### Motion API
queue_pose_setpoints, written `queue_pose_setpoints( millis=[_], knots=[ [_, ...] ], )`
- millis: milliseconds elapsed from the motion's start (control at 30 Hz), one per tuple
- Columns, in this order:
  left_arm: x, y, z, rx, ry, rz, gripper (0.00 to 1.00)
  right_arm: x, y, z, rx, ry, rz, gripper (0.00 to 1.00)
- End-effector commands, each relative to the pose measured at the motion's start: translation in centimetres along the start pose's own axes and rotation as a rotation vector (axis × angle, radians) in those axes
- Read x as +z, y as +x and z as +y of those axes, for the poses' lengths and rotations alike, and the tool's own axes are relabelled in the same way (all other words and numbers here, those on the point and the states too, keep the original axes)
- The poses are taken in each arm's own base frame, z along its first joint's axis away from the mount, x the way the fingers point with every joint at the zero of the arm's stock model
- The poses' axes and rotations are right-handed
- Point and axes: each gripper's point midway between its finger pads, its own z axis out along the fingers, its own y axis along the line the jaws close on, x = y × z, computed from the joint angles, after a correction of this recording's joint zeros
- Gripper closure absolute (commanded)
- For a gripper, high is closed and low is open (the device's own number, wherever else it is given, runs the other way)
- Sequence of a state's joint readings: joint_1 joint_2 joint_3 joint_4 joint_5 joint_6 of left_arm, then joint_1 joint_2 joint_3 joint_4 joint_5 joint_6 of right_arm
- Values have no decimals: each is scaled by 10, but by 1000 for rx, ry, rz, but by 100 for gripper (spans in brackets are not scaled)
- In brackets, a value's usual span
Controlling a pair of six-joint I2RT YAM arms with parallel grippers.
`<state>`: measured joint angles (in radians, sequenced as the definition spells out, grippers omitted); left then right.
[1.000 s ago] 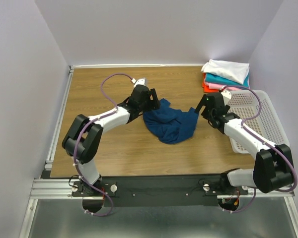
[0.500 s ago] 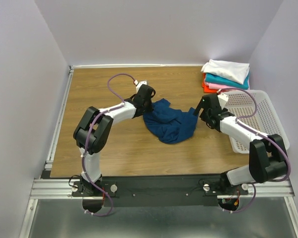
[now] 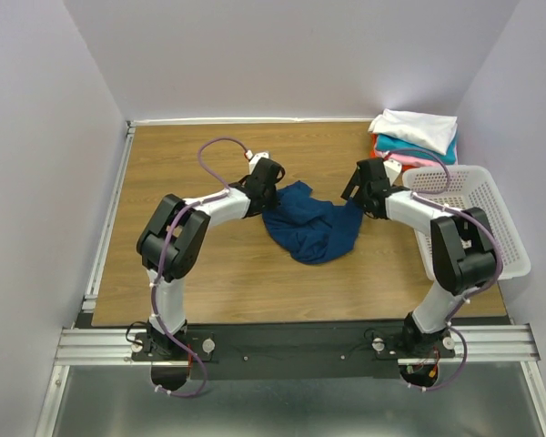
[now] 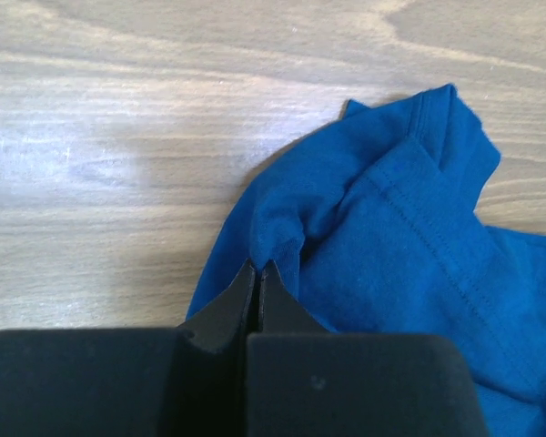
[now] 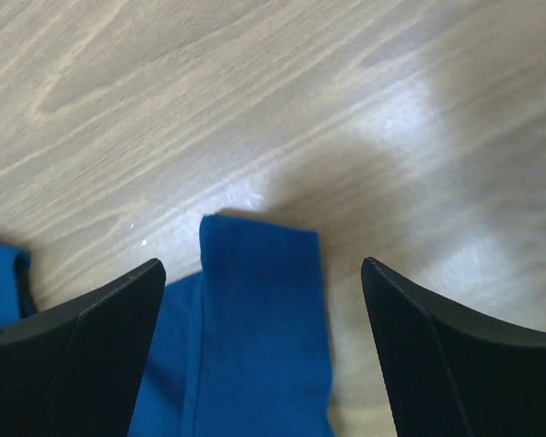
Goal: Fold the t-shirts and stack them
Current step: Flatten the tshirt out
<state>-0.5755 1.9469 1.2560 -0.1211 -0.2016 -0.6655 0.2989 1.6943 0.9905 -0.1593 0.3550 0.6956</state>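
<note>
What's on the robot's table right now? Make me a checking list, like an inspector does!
Surface: wooden table, no spills or marks seen.
Job's things: navy t-shirt crumpled mid-table, not folded yet. The folded stack sits in the far right corner, white on top, then teal, pink and orange-red.
Clutter: white basket at the right edge, nothing seen inside.
Grippers: left gripper pinched shut on the navy shirt's edge. The right gripper is open, with a shirt flap between its fingers.
Cables: purple cables loop along both arms, not snagged on the cloth.
Surroundings: plain pale walls on three sides.
</note>
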Motion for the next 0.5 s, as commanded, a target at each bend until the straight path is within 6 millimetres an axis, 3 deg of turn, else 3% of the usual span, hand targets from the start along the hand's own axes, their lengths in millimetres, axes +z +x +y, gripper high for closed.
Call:
queue_pose_setpoints(
  millis=[0, 167, 267, 300, 367, 467],
  knots=[
    [-12, -13, 4, 5, -5, -51, 100, 19, 3, 6, 5, 14, 14, 8],
    [-13, -14, 9, 1, -21, -65, 100, 33, 14, 5, -14, 42, 39, 15],
    [-16, -17, 9, -1, -17, -77, 100, 31, 18, -1, -11, 69, 27, 30],
    [-17, -18, 9, -1, -16, -79, 100, 31, 18, -3, -8, 73, 26, 50],
    [-18, -20, 10, -1, -18, -86, 100, 28, 22, -4, -12, 71, 32, 68],
    [-19, -21, 10, -3, -16, -88, 100, 24, 31, -5, -22, 63, 48, 76]
  ],
)
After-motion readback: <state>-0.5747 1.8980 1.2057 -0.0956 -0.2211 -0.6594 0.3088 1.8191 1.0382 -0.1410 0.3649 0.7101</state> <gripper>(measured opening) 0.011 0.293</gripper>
